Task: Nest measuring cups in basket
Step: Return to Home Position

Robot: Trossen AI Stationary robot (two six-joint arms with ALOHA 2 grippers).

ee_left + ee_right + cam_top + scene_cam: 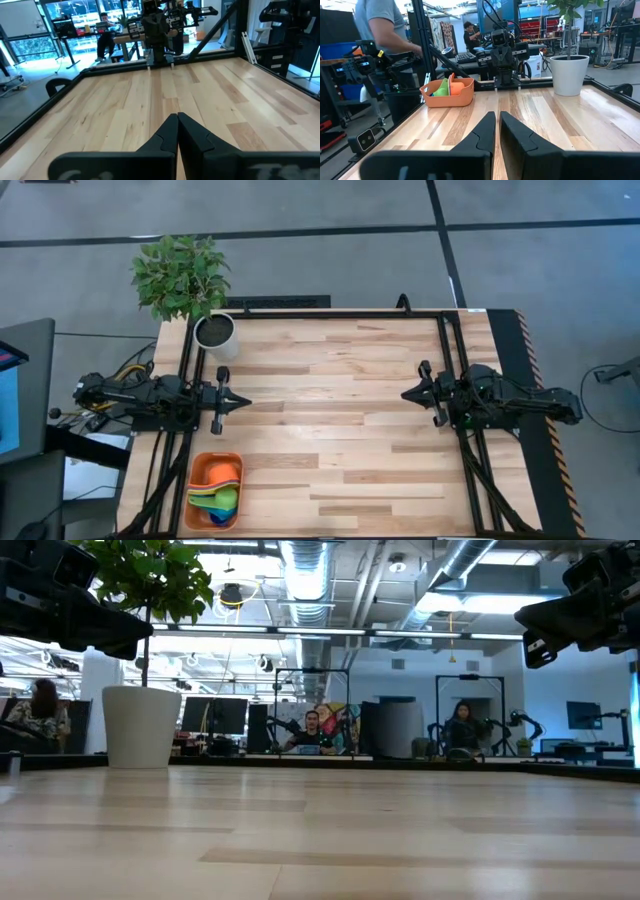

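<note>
The orange basket [196, 470] sits at the table's near left corner; the right wrist view also shows the basket [447, 97]. Inside it lie the measuring cups [222, 498], stacked together, with orange, yellow, blue and green showing. From the right wrist, a green cup [441, 89] and an orange cup [458, 88] rise above the rim. My left gripper [246, 402] hovers level at the table's left side, shut and holding nothing. My right gripper [405, 393] hovers level at the right side, facing it, slightly open and holding nothing.
A white plant pot [215, 332] with a leafy plant stands at the far left corner. A black frame rail [330, 313] runs along the far edge. Bare wood [330, 420] lies between the two grippers. A person [380, 25] stands beside the table near the basket.
</note>
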